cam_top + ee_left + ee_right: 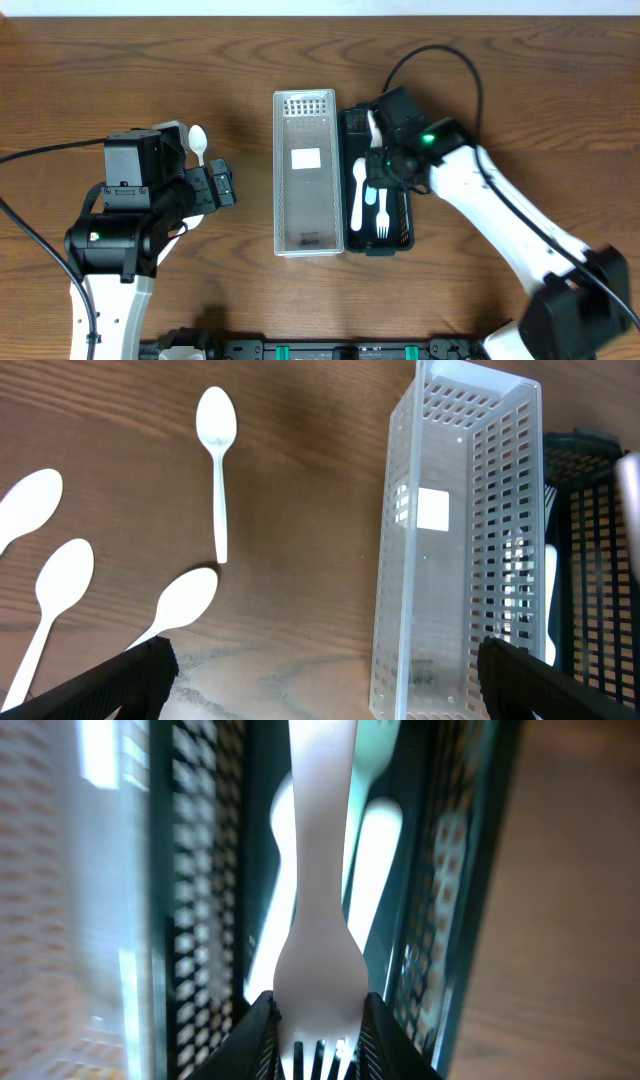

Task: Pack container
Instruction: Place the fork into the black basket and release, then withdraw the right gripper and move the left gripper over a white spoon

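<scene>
Dark basket [380,250], right of the clear basket [283,200], lay under the right gripper [318,1048] clamped on a fork [318,940]; left gripper [320,705] gaped near spoons [216,420].

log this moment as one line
right gripper: shut on fork, over dark basket | left gripper: open, near loose spoons | clear basket: no cutlery

Dark brown wood-grain table [300,60] under soft even light; pale strip [500,6] along its far edge
</scene>
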`<state>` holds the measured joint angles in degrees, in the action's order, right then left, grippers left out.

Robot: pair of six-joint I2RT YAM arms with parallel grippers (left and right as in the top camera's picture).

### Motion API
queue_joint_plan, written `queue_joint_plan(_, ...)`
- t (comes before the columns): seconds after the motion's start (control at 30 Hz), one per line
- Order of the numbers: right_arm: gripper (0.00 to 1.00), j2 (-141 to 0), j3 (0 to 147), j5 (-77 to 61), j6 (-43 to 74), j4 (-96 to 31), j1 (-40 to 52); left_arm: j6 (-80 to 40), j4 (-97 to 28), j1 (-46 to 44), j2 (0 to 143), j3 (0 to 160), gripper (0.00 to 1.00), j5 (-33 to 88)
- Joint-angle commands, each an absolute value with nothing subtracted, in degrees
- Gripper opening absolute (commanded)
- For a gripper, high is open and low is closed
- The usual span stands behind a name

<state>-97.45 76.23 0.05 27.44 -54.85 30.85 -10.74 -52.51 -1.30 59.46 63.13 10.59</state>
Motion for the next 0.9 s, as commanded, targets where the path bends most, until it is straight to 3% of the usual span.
queue_joint_plan(0.0, 0.01, -99.96, 76.38, 0.99, 29.21, -55.61, 32.45, -11.49, -52.73, -1.43, 59.48, 64.25, 0.98, 11.14)
queue_joint_plan(0.03, 0.03, -100.25, 76.38, 0.80, 28.60, -55.75, 32.71, -11.49, -52.73, -1.43, 59.48, 64.25, 0.98, 11.14)
queue_joint_plan(0.07, 0.14, -100.31, 76.38, 0.45, 28.32, -55.79, 32.91, -11.49, -52.73, -1.43, 59.48, 64.25, 0.98, 11.14)
queue_joint_plan(0.17, 0.58, -99.96, 76.42, 0.36, 28.18, -55.33, 32.86, -11.49, -52.71, -1.43, 59.48, 64.25, 0.98, 11.14)
queue_joint_plan(0.2, 0.68, -99.83, 76.53, 0.36, 28.18, -55.22, 32.67, -11.49, -52.71, -1.43, 59.48, 64.25, 0.98, 11.14)
queue_joint_plan(0.37, 0.98, -97.84, 78.72, 0.16, 21.47, -53.45, 30.98, -11.49, -53.17, -1.43, 59.48, 64.25, 0.98, 11.14)
queue_joint_plan(0.6, 0.99, -92.90, 89.86, 0.21, 11.03, -55.57, 25.15, -10.98, -55.72, -1.43, 59.48, 64.45, 0.98, 11.25)
queue_joint_plan(0.87, 0.99, -89.65, 92.40, 0.21, 10.63, -59.75, 6.17, -10.81, -67.44, -1.43, 67.16, 80.01, 0.98, 2.15)
